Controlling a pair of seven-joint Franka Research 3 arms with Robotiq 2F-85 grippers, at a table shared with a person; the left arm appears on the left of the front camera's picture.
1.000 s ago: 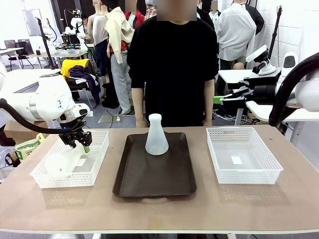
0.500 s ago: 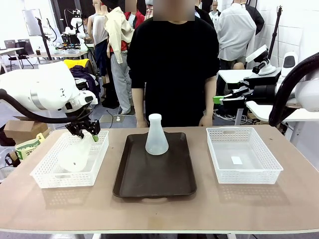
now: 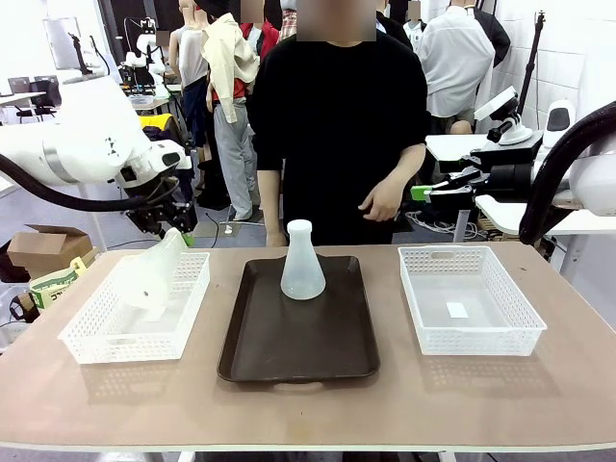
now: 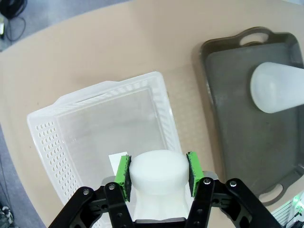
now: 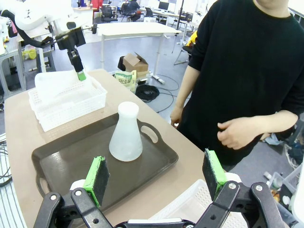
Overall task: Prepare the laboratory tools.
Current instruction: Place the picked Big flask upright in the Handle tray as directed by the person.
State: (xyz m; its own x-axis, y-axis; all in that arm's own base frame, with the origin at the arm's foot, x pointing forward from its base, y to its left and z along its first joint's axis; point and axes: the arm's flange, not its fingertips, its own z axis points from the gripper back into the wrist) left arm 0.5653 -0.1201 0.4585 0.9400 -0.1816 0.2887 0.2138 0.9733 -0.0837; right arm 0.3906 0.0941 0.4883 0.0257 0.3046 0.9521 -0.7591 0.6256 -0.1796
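Bench [image 3: 289, 404] status: one flask [image 3: 302, 262] stands upright on the tray [image 3: 289, 356]; left hand [image 4: 157, 176] grips second flask [image 3: 154, 274] over its basket [image 3: 96, 342], placement pending; right hand [image 5: 156, 178] wide, empty.

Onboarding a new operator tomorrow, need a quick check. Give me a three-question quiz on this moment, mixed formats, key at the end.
1. True or false: the left gripper has its jaws shut on the neck of a frosted-white conical flask.
2. Multiple choice: where does the other frosted-white conical flask stand? A) in the right white mesh plastic basket B) upright on the dark brown rectangular tray C) in the person's hand
3. Fill in: the held flask hangs tilted over the ____ white mesh plastic basket.

Key: 1 true; 2 B; 3 left. Bonus: the right gripper is open, holding nothing.
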